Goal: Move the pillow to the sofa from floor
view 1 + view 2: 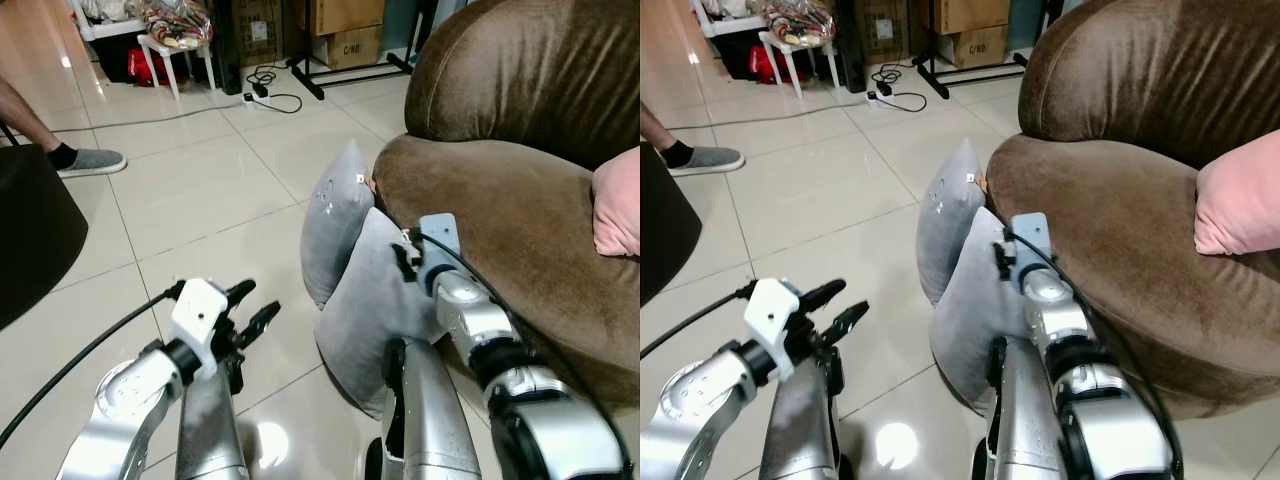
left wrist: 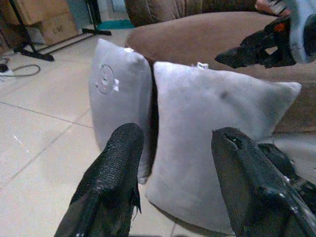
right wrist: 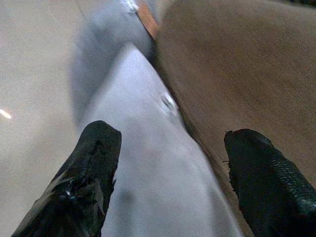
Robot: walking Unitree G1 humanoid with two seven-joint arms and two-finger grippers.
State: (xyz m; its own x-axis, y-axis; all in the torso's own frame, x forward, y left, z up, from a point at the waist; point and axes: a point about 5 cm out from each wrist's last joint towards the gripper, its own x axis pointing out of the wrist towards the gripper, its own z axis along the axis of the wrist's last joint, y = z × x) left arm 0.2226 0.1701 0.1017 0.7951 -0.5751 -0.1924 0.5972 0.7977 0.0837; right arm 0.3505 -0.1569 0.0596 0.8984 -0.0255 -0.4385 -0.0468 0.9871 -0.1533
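Two grey pillows stand on the tiled floor, leaning against the brown sofa [image 1: 500, 200]. The near pillow [image 1: 370, 300] overlaps the far pillow [image 1: 335, 225], which has a small tag at its top. My right gripper [image 3: 170, 143] is open, its two fingers spread over the near pillow's top edge, next to the sofa's seat front. It also appears as black fingers [image 1: 405, 255] by that pillow's top corner. My left gripper [image 1: 258, 302] is open above the floor, left of the pillows and pointing at them, a short way off [image 2: 175, 143].
A pink cushion [image 1: 618, 200] lies on the sofa seat at the right. A person's foot in a grey shoe [image 1: 92, 160] and a dark round object [image 1: 30, 230] are at the left. A power strip with cables [image 1: 262, 97], boxes and a white stool stand at the back.
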